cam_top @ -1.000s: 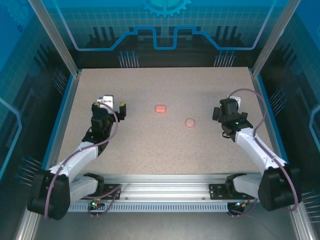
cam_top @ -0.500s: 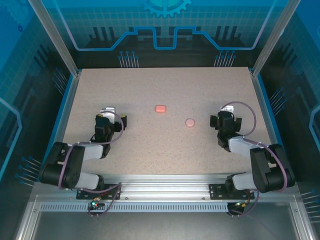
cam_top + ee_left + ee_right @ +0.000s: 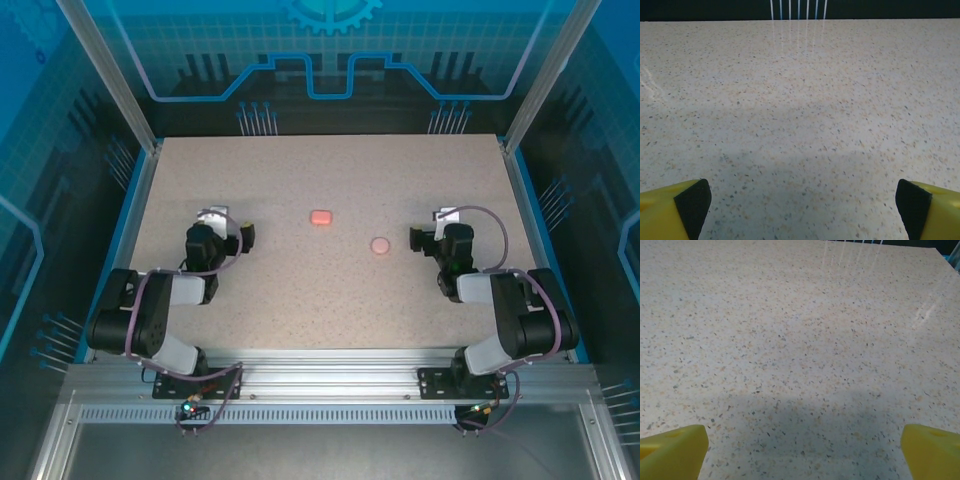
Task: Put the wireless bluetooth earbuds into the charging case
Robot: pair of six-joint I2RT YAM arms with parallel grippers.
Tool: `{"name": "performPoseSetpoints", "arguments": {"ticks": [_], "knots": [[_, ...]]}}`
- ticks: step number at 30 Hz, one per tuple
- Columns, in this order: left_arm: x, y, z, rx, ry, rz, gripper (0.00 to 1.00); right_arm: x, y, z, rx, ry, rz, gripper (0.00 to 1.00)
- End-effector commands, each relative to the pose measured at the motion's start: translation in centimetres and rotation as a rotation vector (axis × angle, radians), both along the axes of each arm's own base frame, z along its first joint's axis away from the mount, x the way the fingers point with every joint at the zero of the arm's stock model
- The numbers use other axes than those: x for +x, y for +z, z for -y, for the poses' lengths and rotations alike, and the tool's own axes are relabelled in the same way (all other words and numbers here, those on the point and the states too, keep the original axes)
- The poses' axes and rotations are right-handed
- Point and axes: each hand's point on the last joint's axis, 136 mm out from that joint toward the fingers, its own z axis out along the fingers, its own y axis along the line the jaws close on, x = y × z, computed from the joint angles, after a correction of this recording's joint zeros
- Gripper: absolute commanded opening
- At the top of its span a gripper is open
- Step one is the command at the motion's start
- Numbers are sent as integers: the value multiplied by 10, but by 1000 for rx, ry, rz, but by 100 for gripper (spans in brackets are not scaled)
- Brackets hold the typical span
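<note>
The charging case (image 3: 320,217), a small salmon-pink rounded-rectangle box, lies on the speckled table (image 3: 300,170) a little left of centre. A rounder salmon-pink lump (image 3: 380,245) lies to its right and nearer; whether it is the earbuds is too small to tell. My left gripper (image 3: 230,226) hangs low over the table left of the case, open. My right gripper (image 3: 430,227) stands open just right of the round lump. In the left wrist view the left gripper (image 3: 802,205) has bare table between its yellow fingertips (image 3: 675,210). The right gripper (image 3: 802,450) likewise spans bare table.
Both arms are folded low near the front of the table. A blue rail (image 3: 125,235) and metal posts (image 3: 110,75) bound the table's left and right sides, and an aluminium base rail (image 3: 320,385) runs along the near edge.
Both arms have folded down and back toward their bases. The right gripper has shifted slightly left. The pink things have not moved and both grippers stay open.
</note>
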Motion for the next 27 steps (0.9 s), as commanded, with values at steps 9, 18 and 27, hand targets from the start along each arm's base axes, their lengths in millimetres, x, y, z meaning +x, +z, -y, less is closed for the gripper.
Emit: {"name": "performPoseSetpoints", "arguments": {"ticks": [9, 18, 27], "knots": [[3, -2, -3, -56, 6, -24, 99, 10, 17, -5, -16, 28, 62, 100], [3, -3, -4, -57, 6, -25, 99, 10, 17, -5, -15, 31, 62, 100], [3, -2, -3, -57, 5, -23, 99, 10, 16, -6, 10, 55, 56, 100]]}}
